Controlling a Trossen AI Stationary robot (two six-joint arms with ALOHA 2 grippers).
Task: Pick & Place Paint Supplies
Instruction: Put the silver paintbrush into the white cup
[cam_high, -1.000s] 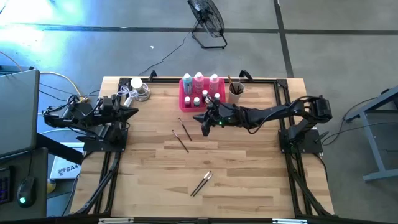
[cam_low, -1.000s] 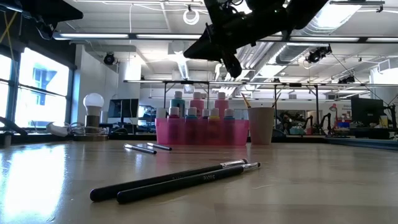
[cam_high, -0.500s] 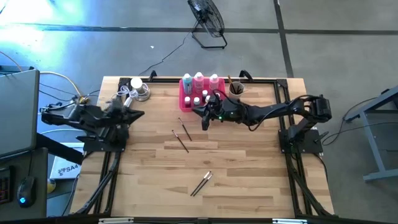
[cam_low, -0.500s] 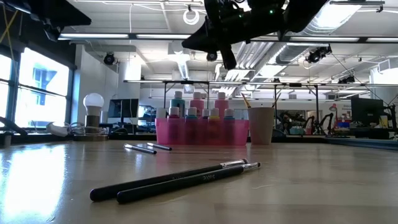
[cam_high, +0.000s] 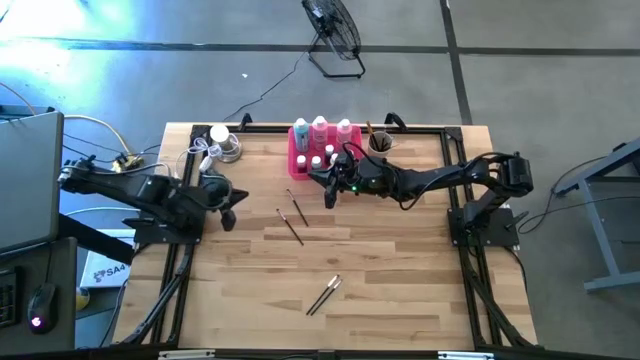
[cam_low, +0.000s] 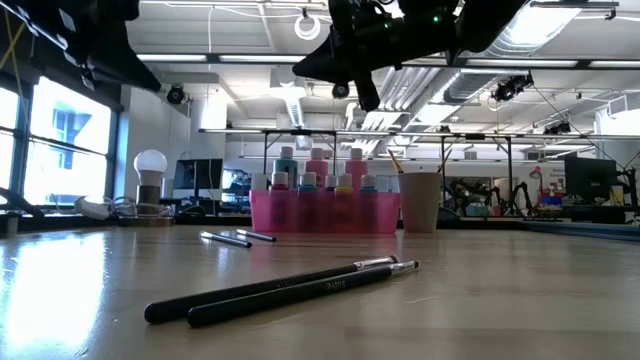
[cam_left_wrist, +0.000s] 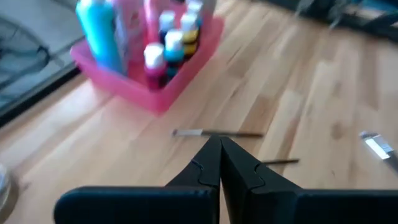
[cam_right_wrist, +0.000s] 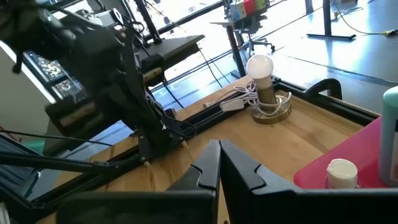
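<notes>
Near the desk's left edge, the left gripper (cam_high: 228, 203) — fingers pressed together, empty — has swung out toward two thin brown paintbrushes (cam_high: 292, 217) lying mid-desk, probably the next pick, while the right gripper (cam_high: 330, 193), likewise closed, hovers beside the bright pink rectangular tray (cam_high: 297, 160).

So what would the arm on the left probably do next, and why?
Probably swing on toward the two thin brushes lying loose near the pink tray and open up above one. The left gripper hangs shut and empty over bare wood, aimed that way, while the right gripper hovers shut beside the tray.
</notes>
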